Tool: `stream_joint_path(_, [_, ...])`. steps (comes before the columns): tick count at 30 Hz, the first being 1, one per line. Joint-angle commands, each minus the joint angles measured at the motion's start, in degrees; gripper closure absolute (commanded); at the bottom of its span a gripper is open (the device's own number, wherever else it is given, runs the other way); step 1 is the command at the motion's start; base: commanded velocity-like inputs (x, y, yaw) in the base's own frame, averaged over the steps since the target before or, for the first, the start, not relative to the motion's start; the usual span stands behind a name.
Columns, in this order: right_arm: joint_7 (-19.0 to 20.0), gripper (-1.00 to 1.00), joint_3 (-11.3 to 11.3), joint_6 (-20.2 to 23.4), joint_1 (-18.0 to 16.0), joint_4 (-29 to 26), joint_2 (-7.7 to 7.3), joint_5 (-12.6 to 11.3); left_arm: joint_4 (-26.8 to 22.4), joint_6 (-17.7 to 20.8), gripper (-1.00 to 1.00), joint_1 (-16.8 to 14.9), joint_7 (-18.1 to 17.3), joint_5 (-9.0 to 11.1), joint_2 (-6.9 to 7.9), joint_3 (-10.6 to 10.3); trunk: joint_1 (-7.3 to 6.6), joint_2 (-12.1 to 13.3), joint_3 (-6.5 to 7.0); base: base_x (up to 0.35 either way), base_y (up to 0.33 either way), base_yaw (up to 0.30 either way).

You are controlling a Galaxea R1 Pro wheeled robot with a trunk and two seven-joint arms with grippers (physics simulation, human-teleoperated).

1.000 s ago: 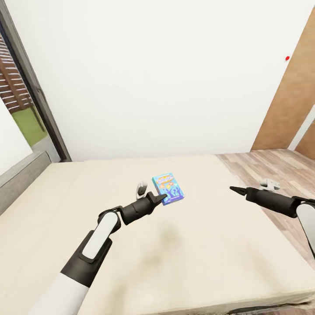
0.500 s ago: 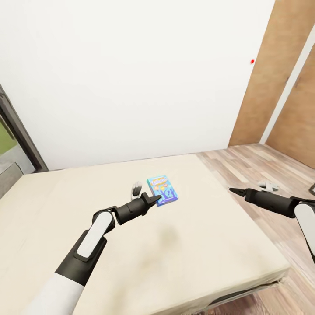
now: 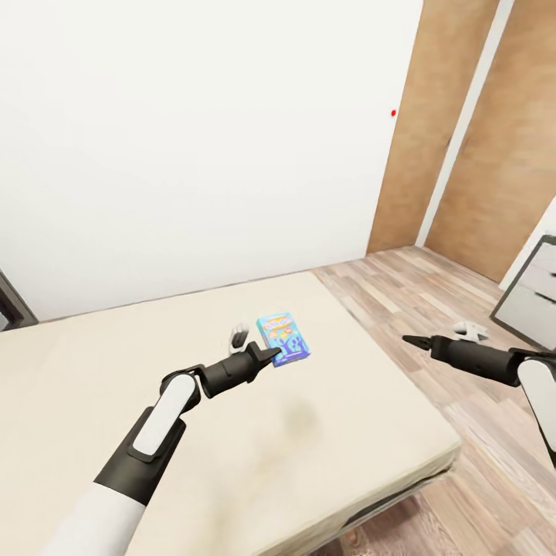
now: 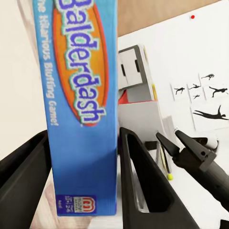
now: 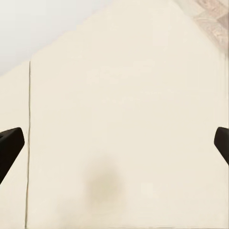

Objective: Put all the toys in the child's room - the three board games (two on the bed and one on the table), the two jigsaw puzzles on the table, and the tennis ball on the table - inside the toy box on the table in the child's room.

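1. Blue printed cardboard is what the left pincer (image 3: 272,354) has between its fingers: the board game (image 3: 283,337) with the blue "Balderdash" title, clamped at one short end and held just above the bed (image 3: 371,401).
2. Seen from the left wrist, the two dark fingers (image 4: 143,186) flank the box (image 4: 81,105) on either side, pressing on its broad faces, so the grip sits near an edge and not at the middle.
3. My judgement: a flat game box like this is light and fairly stiff, but the lid may be loose and the glossy print slippery (a hard squeeze could dent the card). Holding it by one end lets the far end droop or swing, so a hold nearer the centre of the long side would carry it more steadily.
4. Over by the bed's edge, the right pincer (image 3: 409,340) hangs above the wood floor (image 3: 463,293); its wrist view shows the two dark tips (image 5: 10,143) wide apart with nothing between them, only the bare cream mattress (image 5: 119,119) ahead.
5. Past the held box, the left wrist view catches the white drawers (image 4: 136,71) and the black silhouette pictures (image 4: 205,95) on the wall.
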Motion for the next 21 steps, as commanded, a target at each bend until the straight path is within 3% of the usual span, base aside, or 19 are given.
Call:
stream_joint_path(1, [0.59,-1.00,-0.07,0.24,-0.05,-0.01,0.00,0.57,-0.01,0.21,1.00,-0.03,-0.10,0.18,-0.02,0.05,-0.23,0.39,0.14,0.000,0.000,-0.283])
stream_joint_path(21, [0.62,-1.00,0.12,0.24,0.03,-0.28,0.07,0.62,-0.04,-0.08,1.00,0.03,1.77,0.31,0.10,0.08,-4.62,8.41,3.73,0.000,0.000,-0.283])
